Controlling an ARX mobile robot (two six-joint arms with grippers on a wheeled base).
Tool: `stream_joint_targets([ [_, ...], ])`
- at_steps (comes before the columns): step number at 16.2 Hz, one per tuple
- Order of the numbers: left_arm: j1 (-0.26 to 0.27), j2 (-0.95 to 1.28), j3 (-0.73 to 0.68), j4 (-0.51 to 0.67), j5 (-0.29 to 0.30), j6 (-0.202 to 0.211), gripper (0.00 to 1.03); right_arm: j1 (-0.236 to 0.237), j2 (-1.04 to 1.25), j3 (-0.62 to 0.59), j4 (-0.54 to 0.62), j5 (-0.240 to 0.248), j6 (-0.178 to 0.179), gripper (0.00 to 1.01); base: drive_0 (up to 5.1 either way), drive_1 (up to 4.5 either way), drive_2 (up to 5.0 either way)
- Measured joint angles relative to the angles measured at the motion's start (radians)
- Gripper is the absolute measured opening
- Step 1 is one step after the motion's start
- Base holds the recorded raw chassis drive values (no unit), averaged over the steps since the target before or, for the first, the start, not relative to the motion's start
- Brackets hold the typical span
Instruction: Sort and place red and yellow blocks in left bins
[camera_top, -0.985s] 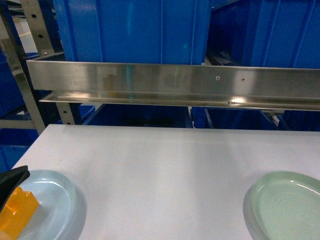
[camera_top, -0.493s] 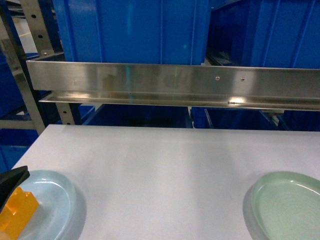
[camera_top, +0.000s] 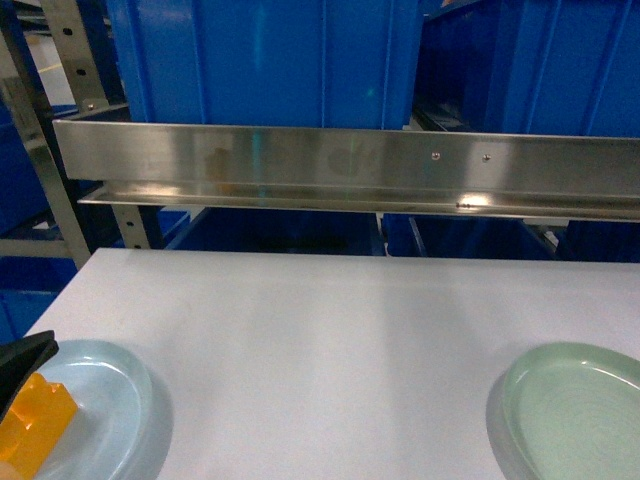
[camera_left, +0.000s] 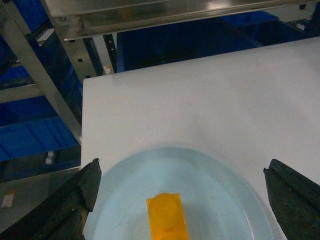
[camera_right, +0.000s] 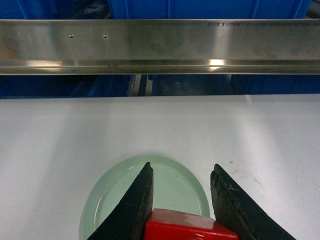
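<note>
The yellow block (camera_left: 167, 217), an orange-yellow brick with round studs on top, lies on the pale blue plate (camera_left: 230, 190) at the near left corner of the worktop (camera_top: 330, 320). Your left tool (camera_left: 182, 200) hangs over it with its fingers spread wide, one on each side and well clear of the brick, gripping nothing.

The red block (camera_right: 190, 226) sits between the fingers of your right tool (camera_right: 181, 187), above the pale green plate (camera_right: 112, 195) on the near right. The fingers stand narrow and look closed against the brick, but the contact sits at the picture's bottom edge, so you cannot be sure how firm the hold is.

The risks, as I judge them:
- The yellow brick is glossy and lies at a slant to the left tool's fingers. Close on its corners and it may twist or skid across the smooth plate.
- Come down too low and a finger could catch the plate's rim and shove the plate toward the worktop's left edge, which is near.
- The steel rail (camera_top: 350, 165) runs across in front of the blue bins (camera_top: 260, 60). Lift either brick too little and the tool or brick could strike it.
- A shallow hold on the red brick could let it slip out during the carry.
</note>
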Motion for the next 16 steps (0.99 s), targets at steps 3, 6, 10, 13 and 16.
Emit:
stream_joint_targets([
  [3, 0.000, 0.000, 0.000, 0.000, 0.000, 0.000, 0.98, -0.007, -0.008, 0.001, 0.001, -0.029, 0.002, 0.28, 0.0, 0.00, 0.0],
  [6, 0.000, 0.000, 0.000, 0.001, 0.000, 0.000, 0.98, -0.014, -0.008, 0.003, 0.013, -0.028, 0.002, 0.28, 0.0, 0.00, 0.0],
  [10, 0.000, 0.000, 0.000, 0.000, 0.000, 0.000, 0.98, -0.011, -0.021, 0.003, 0.043, 0.009, -0.018, 0.28, 0.0, 0.00, 0.0],
  [13, 0.000, 0.000, 0.000, 0.001, 0.000, 0.000, 0.98, 0.017, -0.021, 0.013, 0.042, 0.016, -0.018, 0.28, 0.0, 0.00, 0.0],
  [16, 0.000, 0.000, 0.000, 0.000, 0.000, 0.000, 0.98, 0.021, -0.021, 0.015, 0.042, 0.018, -0.018, 0.28, 0.0, 0.00, 0.0],
])
